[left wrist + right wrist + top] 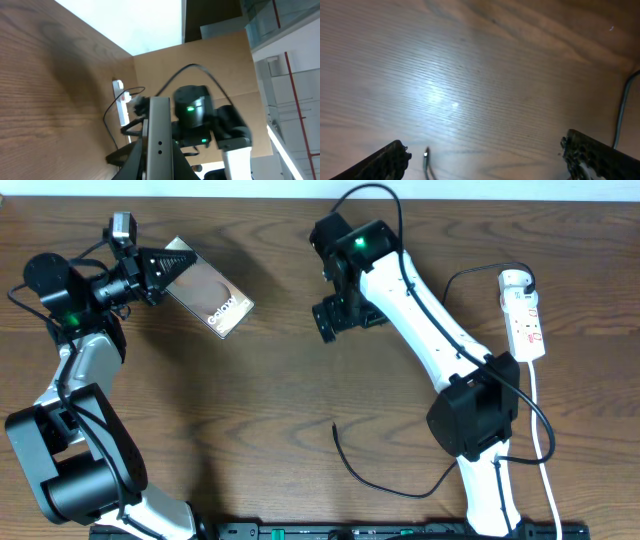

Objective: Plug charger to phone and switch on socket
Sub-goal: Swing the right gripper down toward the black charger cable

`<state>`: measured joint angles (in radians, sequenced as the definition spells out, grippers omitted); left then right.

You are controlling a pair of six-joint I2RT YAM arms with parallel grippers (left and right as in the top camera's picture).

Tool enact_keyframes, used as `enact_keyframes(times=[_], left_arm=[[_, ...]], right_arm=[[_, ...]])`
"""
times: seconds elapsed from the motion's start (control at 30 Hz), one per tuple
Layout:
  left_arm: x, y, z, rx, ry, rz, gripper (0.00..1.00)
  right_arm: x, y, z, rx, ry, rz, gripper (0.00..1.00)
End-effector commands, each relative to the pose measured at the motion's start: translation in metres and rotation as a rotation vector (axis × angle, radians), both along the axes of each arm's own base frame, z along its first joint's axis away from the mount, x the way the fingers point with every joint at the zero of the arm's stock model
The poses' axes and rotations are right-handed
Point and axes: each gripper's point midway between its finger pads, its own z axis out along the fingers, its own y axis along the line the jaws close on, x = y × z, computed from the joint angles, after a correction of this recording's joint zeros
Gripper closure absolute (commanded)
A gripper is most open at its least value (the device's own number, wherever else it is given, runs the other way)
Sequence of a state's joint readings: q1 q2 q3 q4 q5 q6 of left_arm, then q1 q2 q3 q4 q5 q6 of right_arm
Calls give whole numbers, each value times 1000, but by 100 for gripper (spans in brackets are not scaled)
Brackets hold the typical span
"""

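Surface [280,380]: dark wood, both arms reaching over its far half. Socket [524,315] is lying along the right edge near the far right corner, well apart from both tools. Left tool [168,268] is clamping the phone [212,298] near the far left corner, apparently tilting it up off the wood. Right tool [345,322] is hanging near the middle of the far edge, fingers [395,159] spread wide and gripping nothing. Charger [385,488] is lying loose toward the near edge; its plug tip [426,154] is showing low in the right wrist view, untouched. Risks as I judge them: the thin cable rolling in the pinch so the tip is meeting the port crooked, an insertion push twisting the phone in its clamp, and slack snagging on the right arm.
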<state>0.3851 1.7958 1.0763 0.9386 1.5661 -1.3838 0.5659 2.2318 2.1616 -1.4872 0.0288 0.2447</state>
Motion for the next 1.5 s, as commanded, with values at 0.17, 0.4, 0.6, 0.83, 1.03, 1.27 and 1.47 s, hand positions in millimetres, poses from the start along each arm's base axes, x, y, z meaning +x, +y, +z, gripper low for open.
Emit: enact_keyframes(times=[0.17,0.4,0.6,0.83,1.03,1.27,1.47], left_arm=[[0,2,11,24,-52,-3,93],[0,2,11,31,-68,-3,93],[0,2,11,34,-73,-1,93],[0,25,11,35,-71,52,93],[-2,55,10,32,-58,123,93],[-5,80,10,34,-57,184,93],[-6,86,10,32,-53,199,93]], right_arm=[[-23,-19,-39,-89,101,-25,5],[-35,-15,-50,-102,122,1,4],[-46,9,-52,-93,102,64,2],[-64,31,-52,-69,120,103,1],[-70,39,-53,-46,135,115,1],[-83,46,-57,-55,152,115,1],[-100,43,-76,-89,186,72,3]])
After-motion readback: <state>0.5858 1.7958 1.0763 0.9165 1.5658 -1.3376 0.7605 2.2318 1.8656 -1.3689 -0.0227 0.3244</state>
